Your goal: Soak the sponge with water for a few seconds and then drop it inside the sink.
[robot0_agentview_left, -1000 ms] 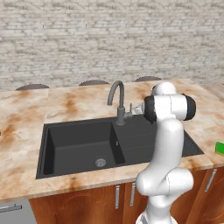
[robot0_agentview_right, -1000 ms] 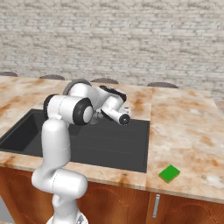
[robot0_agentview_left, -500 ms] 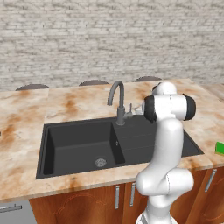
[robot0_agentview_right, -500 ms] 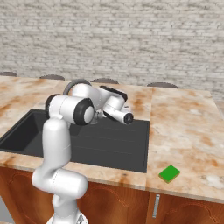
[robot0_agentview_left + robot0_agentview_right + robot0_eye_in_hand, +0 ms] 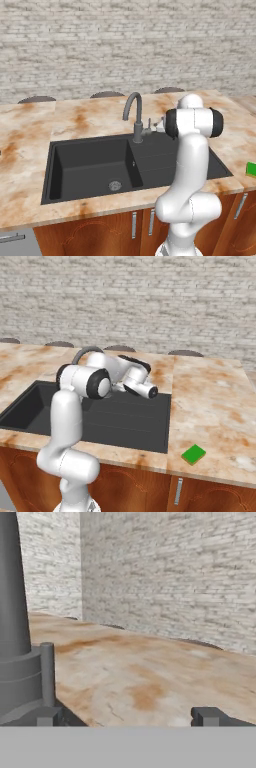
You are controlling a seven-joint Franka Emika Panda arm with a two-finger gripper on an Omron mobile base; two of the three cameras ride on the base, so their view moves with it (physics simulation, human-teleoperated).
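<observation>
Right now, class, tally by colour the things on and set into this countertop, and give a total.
Green: 1, the sponge
Black: 1, the sink
Grey: 1, the faucet
Total: 3

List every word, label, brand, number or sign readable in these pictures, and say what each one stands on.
None: no readable text shows anywhere.
The sponge is plain green, with no label.
The sink and its faucet carry no brand mark.
The marble counter and brick wall show pattern only, no writing.
</observation>
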